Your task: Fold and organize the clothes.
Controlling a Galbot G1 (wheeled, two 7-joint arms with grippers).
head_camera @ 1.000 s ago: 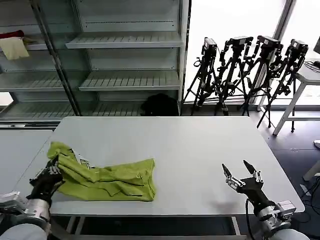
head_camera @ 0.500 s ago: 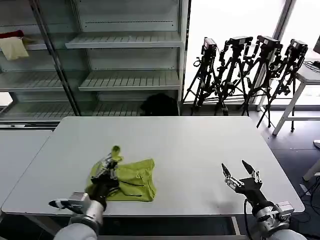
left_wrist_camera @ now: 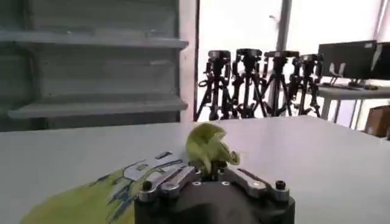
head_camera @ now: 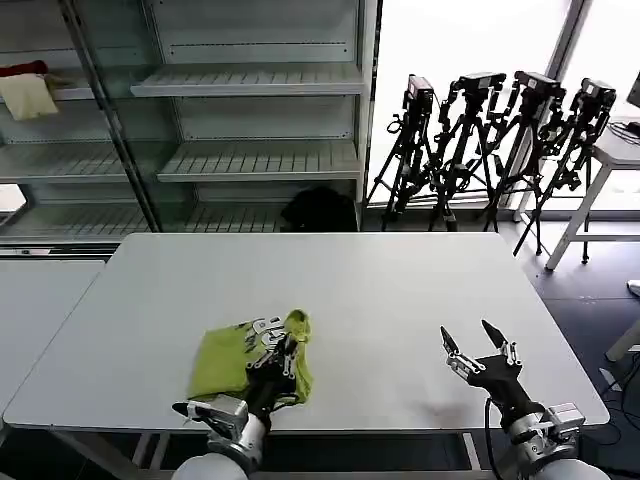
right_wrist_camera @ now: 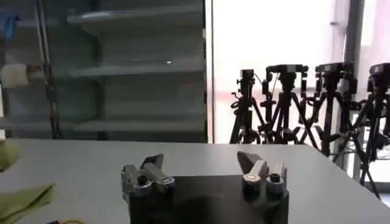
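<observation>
The clothes are one lime-green T-shirt (head_camera: 225,362), bunched on the white table (head_camera: 380,290) near its front edge, left of centre. Its white-and-dark print faces up along the far fold. My left gripper (head_camera: 284,349) is shut on a pinched tuft of the T-shirt (left_wrist_camera: 206,146) and holds it over the shirt's right end. The print (left_wrist_camera: 149,168) shows beside the gripper (left_wrist_camera: 210,176) in the left wrist view. My right gripper (head_camera: 479,345) hovers open above the table's front right, holding nothing, its fingers spread wide (right_wrist_camera: 201,164). A green edge of the shirt (right_wrist_camera: 21,201) lies far off to its side.
Metal shelving (head_camera: 250,90) stands behind the table, with a cream cloth and red piece (head_camera: 28,90) on a shelf at far left. Several black tripods (head_camera: 500,140) stand at the back right. A second table (head_camera: 35,300) adjoins on the left.
My left gripper has carried the shirt's left end rightward across the table, folding the garment over itself into a shorter bundle. The right gripper has stayed in place, open.
</observation>
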